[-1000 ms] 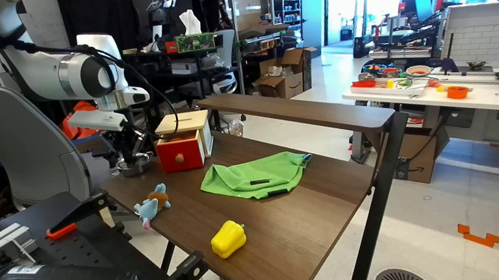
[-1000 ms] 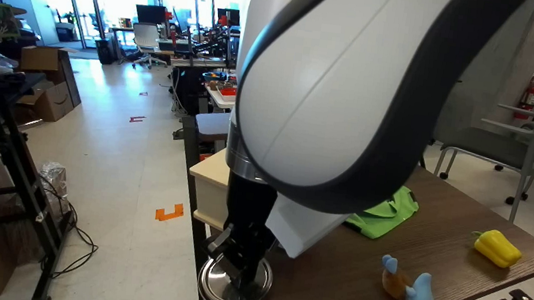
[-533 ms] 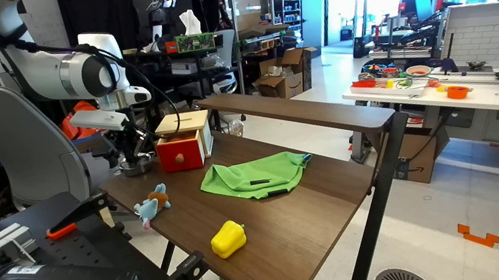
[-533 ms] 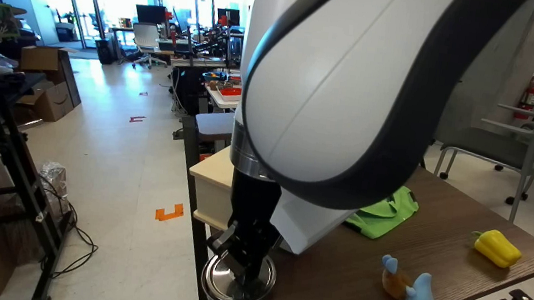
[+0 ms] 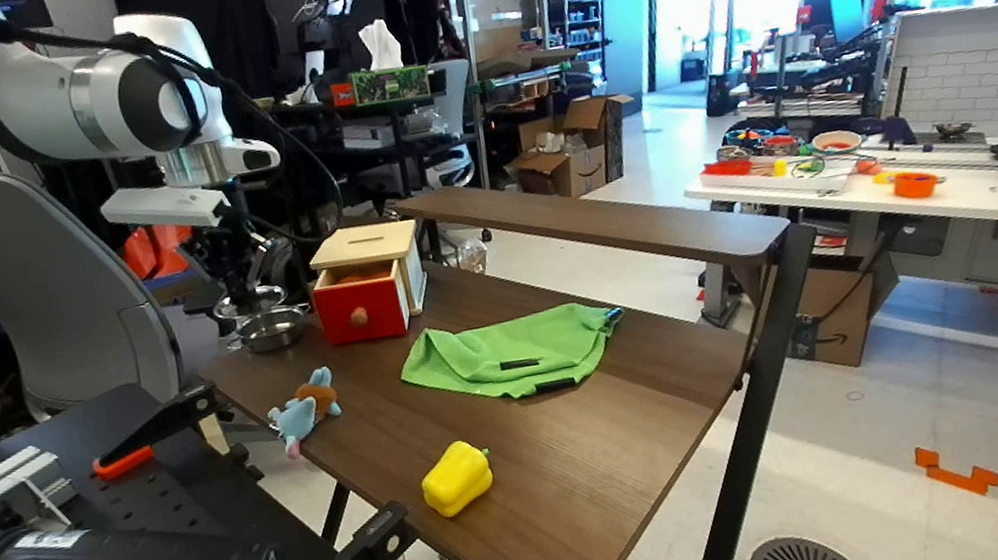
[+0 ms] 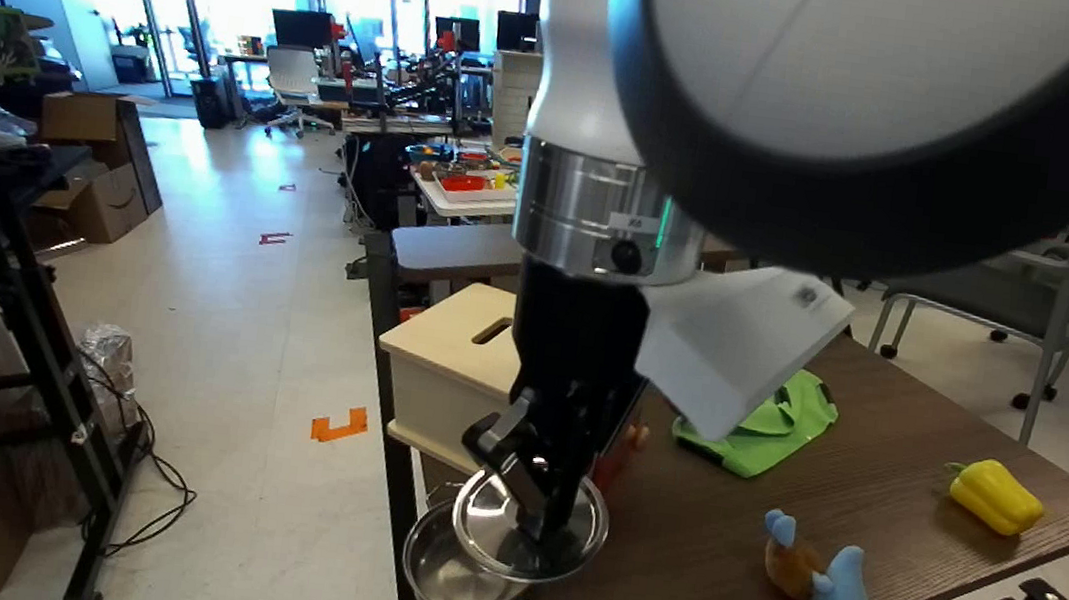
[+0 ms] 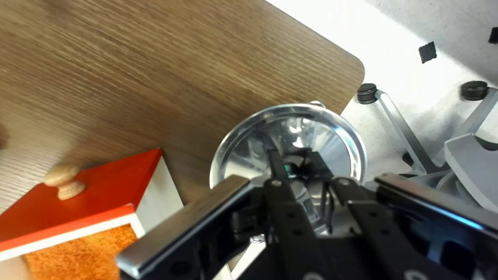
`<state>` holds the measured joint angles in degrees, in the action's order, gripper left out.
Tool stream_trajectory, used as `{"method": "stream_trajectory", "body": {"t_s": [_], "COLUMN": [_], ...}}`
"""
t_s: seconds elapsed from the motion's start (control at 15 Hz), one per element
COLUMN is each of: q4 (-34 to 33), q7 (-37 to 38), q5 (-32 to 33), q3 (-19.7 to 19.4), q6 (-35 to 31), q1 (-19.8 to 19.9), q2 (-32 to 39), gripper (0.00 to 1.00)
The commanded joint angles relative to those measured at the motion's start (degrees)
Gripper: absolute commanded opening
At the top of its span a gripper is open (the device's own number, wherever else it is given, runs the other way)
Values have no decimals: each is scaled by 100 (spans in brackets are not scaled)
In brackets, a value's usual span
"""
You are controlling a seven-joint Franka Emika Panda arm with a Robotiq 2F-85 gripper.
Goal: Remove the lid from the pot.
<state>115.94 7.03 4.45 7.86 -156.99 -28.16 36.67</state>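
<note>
The round shiny metal lid hangs in my gripper, raised above and to one side of the pot in an exterior view, slightly tilted. My gripper is shut on the knob side of the lid; the knob itself is hidden between the fingers. The small metal pot stands open on the table corner, its inside partly visible. In an exterior view the lid is apart from and above the pot. In the wrist view the lid fills the space under the fingers and hides nearly all of the pot.
The red-and-wood box with its drawer part open stands right beside the pot. A blue-and-brown plush toy, a green cloth and a yellow pepper lie on the brown table. A grey chair stands behind the table corner.
The gripper rises and moves sideways with the lid. The lid, on the pot before, is now lifted off it and the pot's inside shows. The pot stays where it was.
</note>
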Motion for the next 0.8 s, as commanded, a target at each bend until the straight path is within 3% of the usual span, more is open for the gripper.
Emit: {"method": "stream_trajectory", "body": {"t_s": [0.0,0.2,0.4,0.73], "q4": [1048,1631,1964,1871], "q7": [99,188,12,-191], "q5": [260,354,242,72], "q3": [-132,-352,-436,-574], "q6": [51,65,79,29], "q1": [104,323,828,1676], "q2": [-1003,-1546,-1856,-1735], "gripper": [5,5,5,5]}}
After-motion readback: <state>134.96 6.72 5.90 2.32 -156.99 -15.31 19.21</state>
